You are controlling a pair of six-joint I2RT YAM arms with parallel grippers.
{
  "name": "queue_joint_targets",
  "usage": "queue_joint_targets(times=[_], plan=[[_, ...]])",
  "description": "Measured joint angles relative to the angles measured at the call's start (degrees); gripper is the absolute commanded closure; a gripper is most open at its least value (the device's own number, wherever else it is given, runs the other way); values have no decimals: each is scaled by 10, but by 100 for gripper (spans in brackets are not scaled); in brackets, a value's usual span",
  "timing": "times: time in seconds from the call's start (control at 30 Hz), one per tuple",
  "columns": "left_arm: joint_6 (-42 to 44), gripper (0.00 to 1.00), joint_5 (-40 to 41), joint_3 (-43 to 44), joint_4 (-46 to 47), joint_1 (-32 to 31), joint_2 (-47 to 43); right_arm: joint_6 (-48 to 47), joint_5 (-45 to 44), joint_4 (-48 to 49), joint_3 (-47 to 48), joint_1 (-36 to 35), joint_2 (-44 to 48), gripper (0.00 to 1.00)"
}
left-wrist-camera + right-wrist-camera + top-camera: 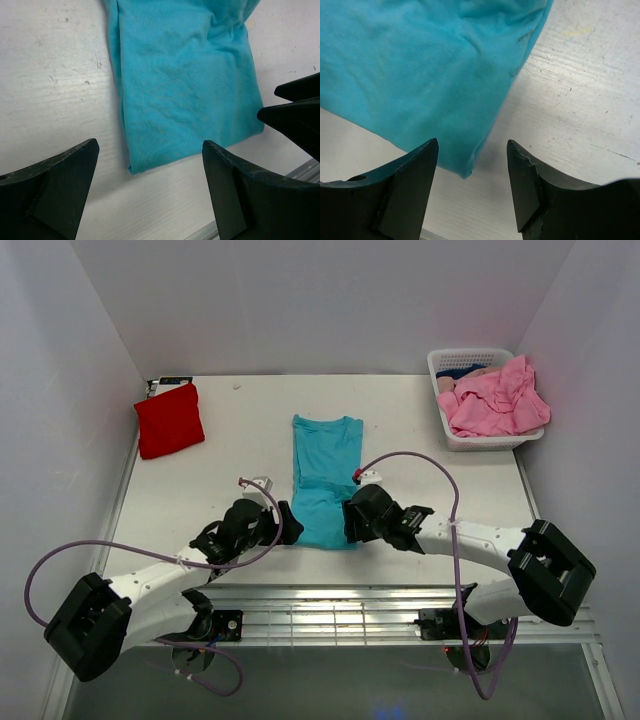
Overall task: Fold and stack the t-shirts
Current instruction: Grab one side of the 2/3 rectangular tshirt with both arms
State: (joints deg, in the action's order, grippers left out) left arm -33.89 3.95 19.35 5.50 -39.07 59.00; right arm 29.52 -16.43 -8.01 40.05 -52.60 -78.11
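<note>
White panel walls are enclosing a pale, scuffed table [230, 440] on three sides; its surface is showing fine scratches and a faint grain in both wrist views.

Item 1: the teal t-shirt [325, 480] is lying flat at the table's middle. It is folded lengthwise into a long narrow strip, with the neckline at the far end and the hem at the near end. The knit is looking soft and matte, with shallow creases and a slightly rumpled lower half.

Item 2: the red t-shirt [168, 420] is sitting folded into a compact, thick rectangle at the far left corner, well apart from the teal one.

Item 3: the pink t-shirts [495, 405] are lying in a crumpled heap, spilling over the rim of a white slotted plastic basket [470, 357] at the far right corner.

The left arm [150, 585] is reaching to the near left corner of the teal strip. The left jaws, black and wedge-shaped, are standing wide apart with nothing between them, and the hem corner is lying on the table just ahead.

The right arm [480, 540] is reaching to the near right corner. The right jaws are likewise standing wide and holding nothing; the pointed fabric corner is showing in the gap between their tips, touching neither.

Purple cables [440, 475] are looping along both arms
</note>
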Motion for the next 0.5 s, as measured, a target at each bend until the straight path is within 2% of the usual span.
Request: queue_joint_targets(times=[0.27, 0.5], plan=[[-2, 5, -40, -11, 28, 14, 35, 24, -4, 9, -6, -4, -3, 37], [-5, 7, -62, -11, 40, 19, 73, 38, -1, 27, -11, -8, -44, 38]])
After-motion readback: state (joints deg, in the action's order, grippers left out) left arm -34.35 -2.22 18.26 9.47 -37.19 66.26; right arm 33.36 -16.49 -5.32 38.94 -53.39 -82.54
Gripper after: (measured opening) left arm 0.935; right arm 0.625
